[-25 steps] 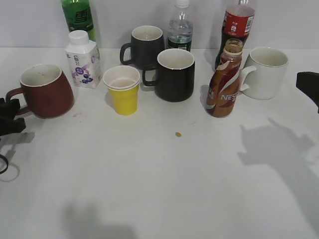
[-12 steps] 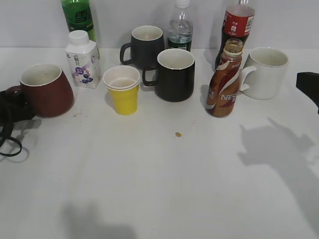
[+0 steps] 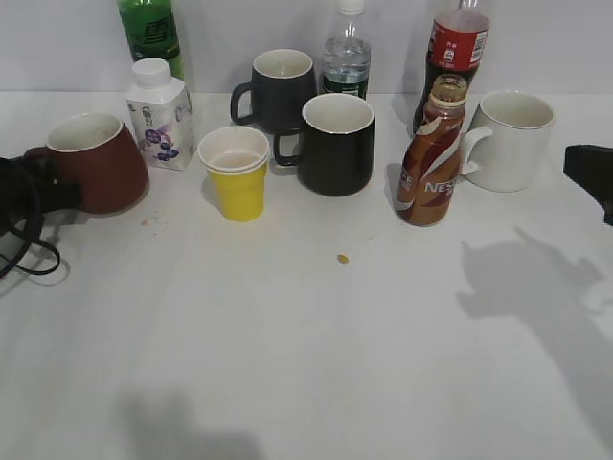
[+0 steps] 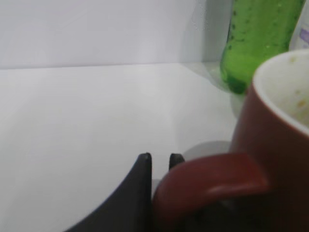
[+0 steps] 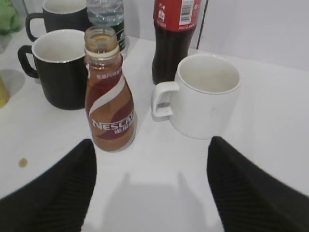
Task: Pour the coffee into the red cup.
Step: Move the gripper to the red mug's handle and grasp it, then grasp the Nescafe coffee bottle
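1. Red cup (image 3: 94, 163): far-left edge of bench, tipped slightly, handle clamped in left gripper (image 4: 159, 162).
2. Coffee (image 3: 431, 158): upright, uncapped, toward back-right of bench, just beside white mug (image 3: 508, 139).
3. Right gripper (image 5: 152, 186): spread wide, empty, facing the coffee.
4. Step in hand, as judged: bringing the cup in.
5. Next: grasp bottle body, avoiding mug.

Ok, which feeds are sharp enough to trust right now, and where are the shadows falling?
Left wrist view: soft; the red cup and green bottle are blurred. Right wrist view: sharper; the coffee label reads clearly, and the right gripper shows as two dark blurs. Exterior view: sharp; arm shadows lie on the table at lower right and lower left.
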Controlling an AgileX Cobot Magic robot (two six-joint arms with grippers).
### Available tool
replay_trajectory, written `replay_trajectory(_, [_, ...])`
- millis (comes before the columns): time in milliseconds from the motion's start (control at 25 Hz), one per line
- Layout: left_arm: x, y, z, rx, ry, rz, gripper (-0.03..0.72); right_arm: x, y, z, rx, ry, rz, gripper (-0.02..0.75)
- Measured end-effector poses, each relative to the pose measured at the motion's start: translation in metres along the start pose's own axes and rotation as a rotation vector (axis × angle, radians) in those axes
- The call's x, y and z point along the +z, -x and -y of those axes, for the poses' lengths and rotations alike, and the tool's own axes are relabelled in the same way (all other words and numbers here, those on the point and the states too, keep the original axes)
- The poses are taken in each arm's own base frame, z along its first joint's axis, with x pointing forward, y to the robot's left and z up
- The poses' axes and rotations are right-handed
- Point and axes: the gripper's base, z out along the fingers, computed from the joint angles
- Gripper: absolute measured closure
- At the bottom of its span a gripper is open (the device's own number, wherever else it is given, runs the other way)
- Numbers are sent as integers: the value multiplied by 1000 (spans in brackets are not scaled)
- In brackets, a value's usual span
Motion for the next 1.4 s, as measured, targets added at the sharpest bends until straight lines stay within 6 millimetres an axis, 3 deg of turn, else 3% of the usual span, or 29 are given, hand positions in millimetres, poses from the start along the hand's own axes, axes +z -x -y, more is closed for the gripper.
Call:
replay_trajectory(160, [-4,0,1,1,-5,9,608,5,-4,0,0,1,-28,214])
replay_trajectory(360, [-34,12,6,14,-20,10,610,21,-14,-9,-16,44,-102,215])
replay_trajectory(520, [-57,35,11,37,-51,74,611,45,-25,-27,-61,121,-115,186])
replay_trajectory(720, [-80,52,20,84,-114,79,613,82,-43,-34,-64,141,-92,134])
replay_trajectory(1080, [-96,66,31,110,-226,21,613,140,-72,-38,5,104,-79,130])
replay_trajectory(1400, [-101,65,39,127,-320,-18,613,176,-74,-39,26,71,-42,130])
